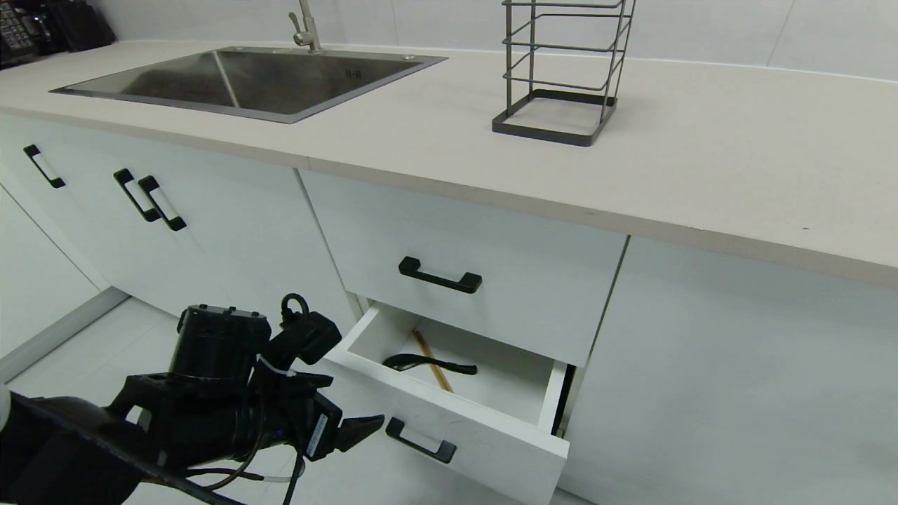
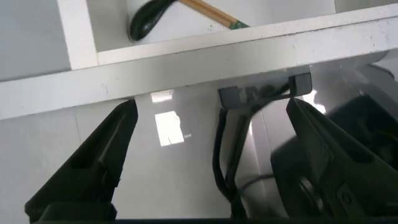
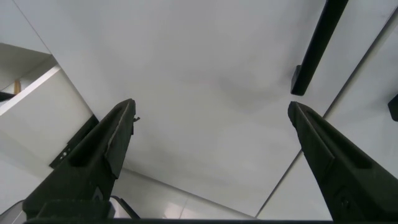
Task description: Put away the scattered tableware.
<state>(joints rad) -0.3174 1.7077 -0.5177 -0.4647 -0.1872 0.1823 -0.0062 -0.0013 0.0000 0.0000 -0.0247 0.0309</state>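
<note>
Black spoon (image 1: pixel 403 362) and wooden chopstick (image 1: pixel 424 348) lie in the open drawer (image 1: pixel 491 456) just ahead of the released left end effector (image 2: pixel 211 109); shutting it seems the step left. Right end effector (image 3: pixel 211 107) likewise released.

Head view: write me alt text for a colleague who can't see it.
A white lower drawer stands open, holding a black spoon and a wooden chopstick, with the open left gripper close to its black handle. Above, the countertop carries a steel sink and a wire rack.

A kitchen — steel sink (image 1: pixel 245 78), long countertop (image 1: pixel 701 161), white drawers (image 1: pixel 484 280) below.
</note>
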